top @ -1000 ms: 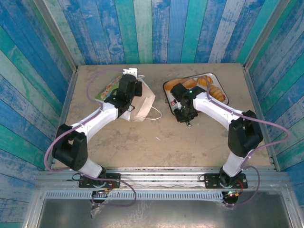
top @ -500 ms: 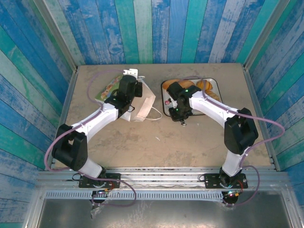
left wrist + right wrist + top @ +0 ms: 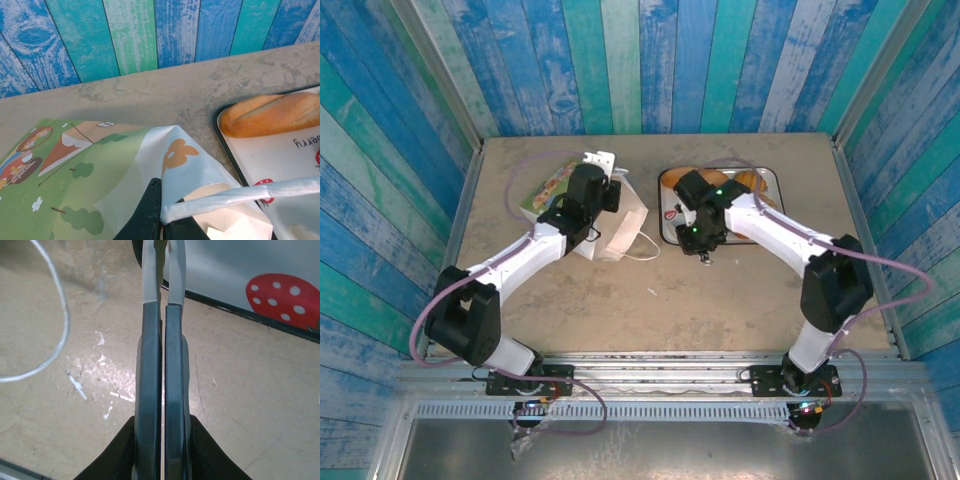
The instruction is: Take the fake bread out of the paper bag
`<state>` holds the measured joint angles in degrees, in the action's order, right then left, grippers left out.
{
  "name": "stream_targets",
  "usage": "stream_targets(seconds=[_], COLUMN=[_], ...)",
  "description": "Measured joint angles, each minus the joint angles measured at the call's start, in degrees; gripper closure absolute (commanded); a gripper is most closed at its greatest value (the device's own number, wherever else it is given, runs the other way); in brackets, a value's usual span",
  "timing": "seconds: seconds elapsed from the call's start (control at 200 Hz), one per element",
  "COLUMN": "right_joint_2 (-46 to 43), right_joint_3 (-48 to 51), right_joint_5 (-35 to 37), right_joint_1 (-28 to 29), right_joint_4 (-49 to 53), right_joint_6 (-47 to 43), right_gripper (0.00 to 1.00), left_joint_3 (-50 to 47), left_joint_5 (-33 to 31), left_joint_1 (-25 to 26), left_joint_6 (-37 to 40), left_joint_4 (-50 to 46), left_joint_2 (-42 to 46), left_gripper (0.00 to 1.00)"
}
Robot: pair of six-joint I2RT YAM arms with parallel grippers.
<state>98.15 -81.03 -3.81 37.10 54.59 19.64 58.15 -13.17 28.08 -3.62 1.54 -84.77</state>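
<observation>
Since a second ago my right arm has drawn leftward across the tray [image 3: 668, 215], which now appears to sit squarer to the table [image 3: 670, 300]; the left arm has barely shifted. My right hand [image 3: 162, 427] is clamped on a pair of metal tongs [image 3: 160, 340], their blades pressed together and pointing at the tray's near rim. My left hand [image 3: 159, 215] is pinched shut on a white strip of the paper bag [image 3: 200, 172], handle or rim I cannot tell. The bag lies just left of the tongs, one loop handle [image 3: 47, 340] trailing toward them, but the left arm looks the nearer to reach in. One long loaf of the fake bread [image 3: 272, 114] rests on the tray, lengthwise along its far edge; whether any remains in the bag is hidden. An orange mark [image 3: 175, 155] shows on the bag; upside-down print on the tray ends in "erry".
</observation>
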Motion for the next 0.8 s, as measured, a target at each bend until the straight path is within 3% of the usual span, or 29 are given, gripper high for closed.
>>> stream_targets(seconds=[0.346, 0.611, 0.801], right_joint_2=[-15.32, -16.70, -16.00], right_joint_3=[2.36, 4.74, 10.64], right_joint_5=[-4.37, -16.26, -26.32], right_joint_1=[-0.11, -0.09, -0.04], right_joint_4=[0.63, -4.79, -15.34], right_joint_6=[3.52, 6.23, 11.54], right_gripper=[0.76, 0.74, 0.74], left_joint_3=[-0.11, 1.16, 1.27], left_joint_5=[4.07, 4.94, 4.96], left_joint_1=[0.00, 0.00, 0.00], left_joint_6=[6.97, 7.82, 7.48], left_joint_4=[1.49, 1.57, 3.10], left_joint_2=[0.00, 0.00, 0.00], left_gripper=[1.00, 1.00, 1.00])
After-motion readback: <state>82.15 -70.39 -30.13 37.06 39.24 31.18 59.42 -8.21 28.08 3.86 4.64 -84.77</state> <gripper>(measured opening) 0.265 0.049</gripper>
